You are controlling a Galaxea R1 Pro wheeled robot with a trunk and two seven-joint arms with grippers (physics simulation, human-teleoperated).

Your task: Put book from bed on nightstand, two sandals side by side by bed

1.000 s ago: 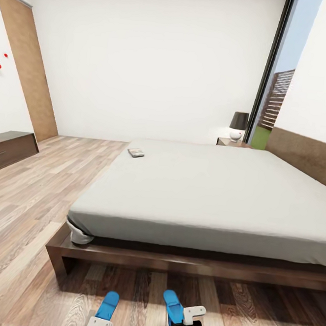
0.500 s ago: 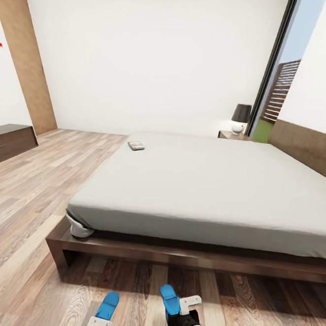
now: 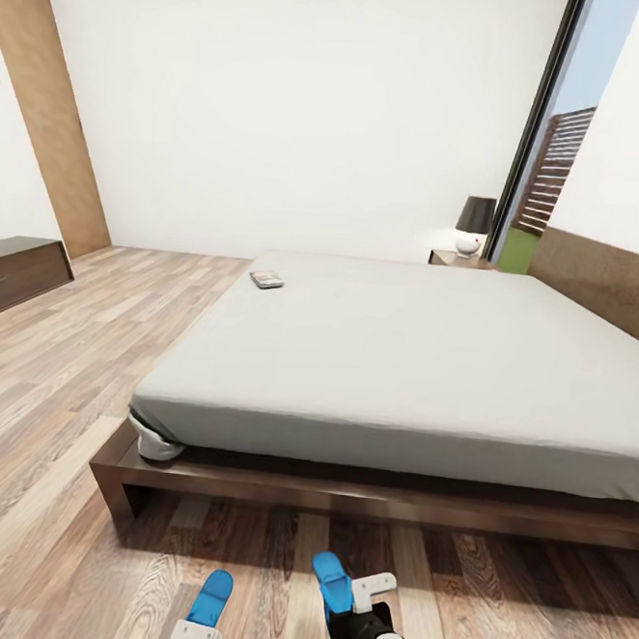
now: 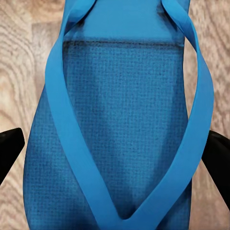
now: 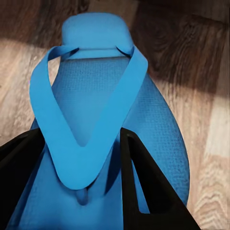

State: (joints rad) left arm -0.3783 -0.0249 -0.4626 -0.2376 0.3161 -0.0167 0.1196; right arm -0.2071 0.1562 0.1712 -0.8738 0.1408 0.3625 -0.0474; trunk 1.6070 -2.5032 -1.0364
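Both arms reach low at the bottom edge of the head view, each carrying a blue sandal over the wood-plank floor just short of the bed. The left end effector has its black fingers either side of the left sandal; whether they press on it cannot be told. The right end effector is pinching the right sandal — one dark finger lies across the sole just right of the V of the strap, the other along its edge. The sandals are flat, with a fine woven-grid texture on the sole and smooth glossy straps.

The book — small, thin, its lettering too small to read — lies flat on the smooth grey mattress near the far left corner. A nightstand with a dark-shaded lamp stands beyond the bed by the window.
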